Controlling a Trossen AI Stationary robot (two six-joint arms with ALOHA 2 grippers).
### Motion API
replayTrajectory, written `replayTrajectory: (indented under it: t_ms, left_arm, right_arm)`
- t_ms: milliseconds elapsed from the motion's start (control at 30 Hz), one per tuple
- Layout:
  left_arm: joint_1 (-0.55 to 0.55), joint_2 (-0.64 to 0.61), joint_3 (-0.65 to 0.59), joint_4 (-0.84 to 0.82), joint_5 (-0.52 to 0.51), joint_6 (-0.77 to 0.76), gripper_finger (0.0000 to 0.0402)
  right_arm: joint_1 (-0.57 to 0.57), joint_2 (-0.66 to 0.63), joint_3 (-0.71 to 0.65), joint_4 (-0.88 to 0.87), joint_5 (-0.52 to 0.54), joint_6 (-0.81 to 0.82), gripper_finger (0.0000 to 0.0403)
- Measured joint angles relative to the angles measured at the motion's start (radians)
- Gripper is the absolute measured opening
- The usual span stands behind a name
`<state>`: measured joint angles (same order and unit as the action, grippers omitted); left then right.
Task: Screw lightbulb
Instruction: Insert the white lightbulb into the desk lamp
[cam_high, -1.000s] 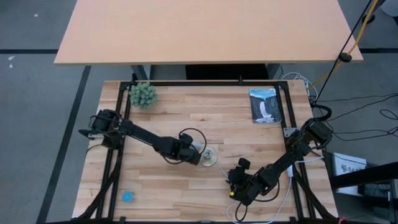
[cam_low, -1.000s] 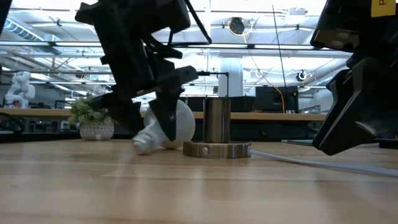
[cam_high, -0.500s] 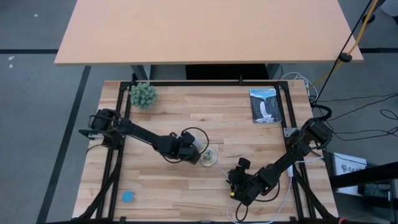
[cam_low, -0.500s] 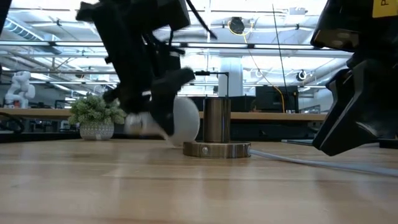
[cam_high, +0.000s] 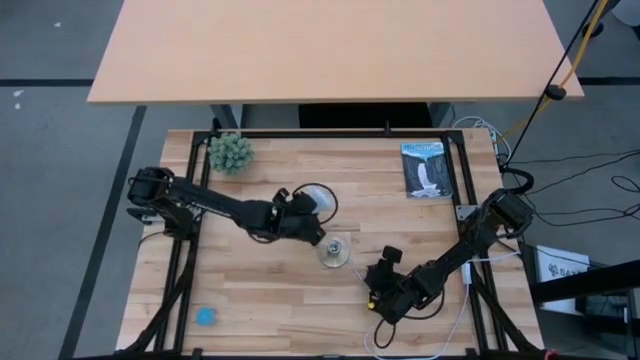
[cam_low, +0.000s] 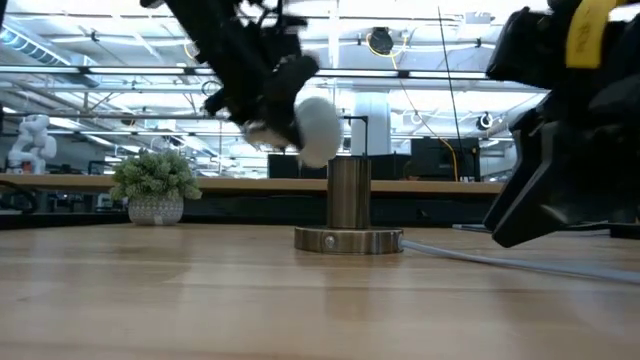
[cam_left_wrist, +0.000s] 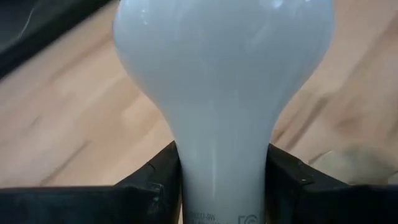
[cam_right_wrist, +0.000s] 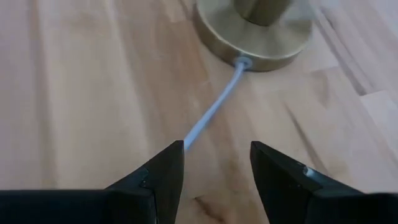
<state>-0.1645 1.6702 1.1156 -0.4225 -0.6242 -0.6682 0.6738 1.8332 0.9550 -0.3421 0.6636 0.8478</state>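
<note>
Up it comes! The left pincer (cam_low: 262, 95) has lifted the white dome-headed lightbulb (cam_low: 312, 122) off the wooden counter (cam_high: 300, 290), pinching its neck, not yet over the brass socket (cam_low: 348, 205); right pincer (cam_right_wrist: 213, 163) waits spread.

Brass socket base (cam_high: 335, 252) with white cord mid-table; plant (cam_high: 230, 152), booklet (cam_high: 424, 170) far edge.

Small unreadable print on lightbulb (cam_left_wrist: 219, 112)
</note>
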Motion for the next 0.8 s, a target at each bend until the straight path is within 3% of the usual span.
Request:
replayTrajectory:
  t_ms: [233, 567, 667, 800]
  left_arm:
    - [-0.083, -0.003, 0.000, 0.254, -0.112, 0.136, 0.0159]
    - [-0.169, -0.004, -0.016, 0.397, -0.143, 0.230, 0.0160]
    - [-0.176, -0.004, -0.102, 0.579, -0.130, 0.255, 0.0160]
    - [-0.183, -0.004, -0.295, 1.034, 0.002, 0.312, 0.0160]
  right_arm:
    - [-0.020, -0.019, 0.000, -0.161, 0.028, 0.089, 0.0175]
    - [0.037, -0.253, -0.003, -0.423, 0.217, 0.224, 0.0144]
    - [0.053, -0.317, -0.040, -0.398, 0.231, 0.242, 0.0136]
    - [0.068, -0.382, -0.153, -0.177, 0.231, 0.237, 0.0130]
